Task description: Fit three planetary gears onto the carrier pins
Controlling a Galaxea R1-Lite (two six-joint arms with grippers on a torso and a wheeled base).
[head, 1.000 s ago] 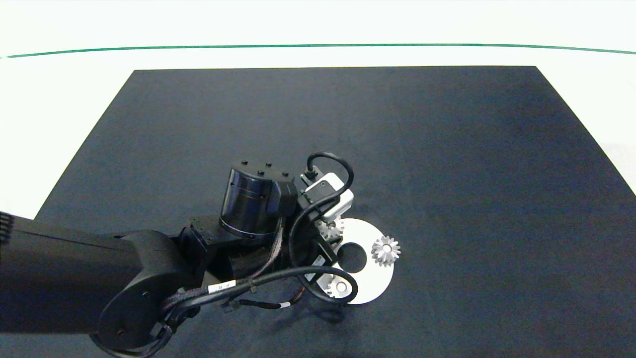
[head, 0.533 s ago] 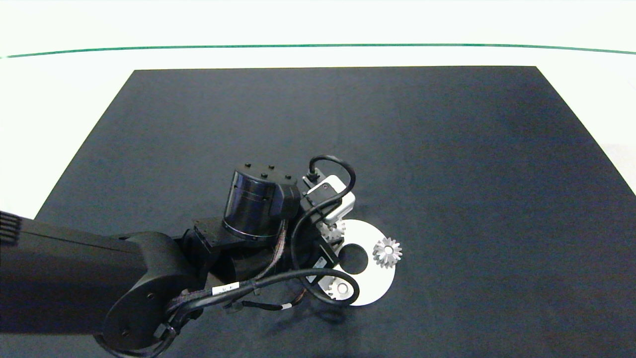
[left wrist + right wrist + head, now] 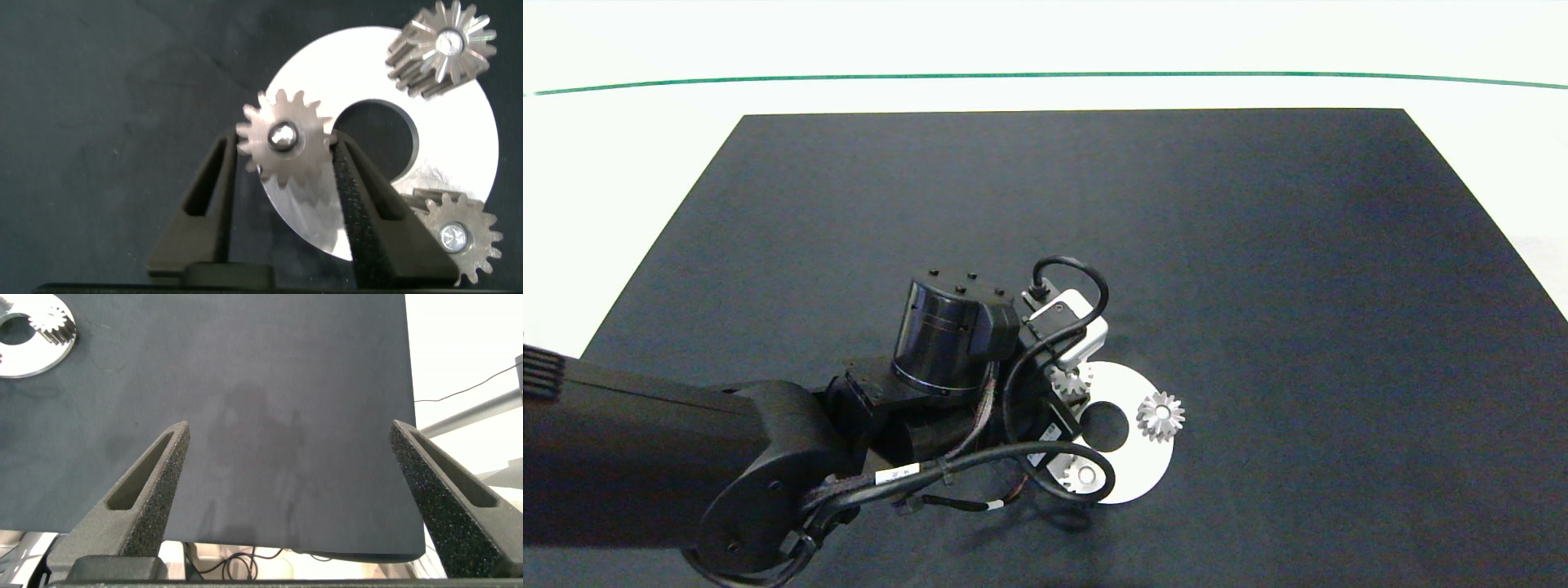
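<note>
Covering most of the white table (image 3: 629, 147), a dark mat (image 3: 1094, 212) carries everything. The left arm (image 3: 645, 465) reaches in from the left, across the mat's near side, over the white disc (image 3: 1143, 469). Its left gripper (image 3: 282, 175) is closed on the gear (image 3: 284, 147) at the disc's far-left edge, one finger against each side of the teeth; a pin (image 3: 282, 135) shows in that gear's hole. A second gear (image 3: 1160, 415) sits on the disc's right side, a third (image 3: 1068, 380) on its near-left side, each with a pin end in its bore. The right gripper (image 3: 286, 482) hangs spread wide over bare mat, well right of the disc.
</note>
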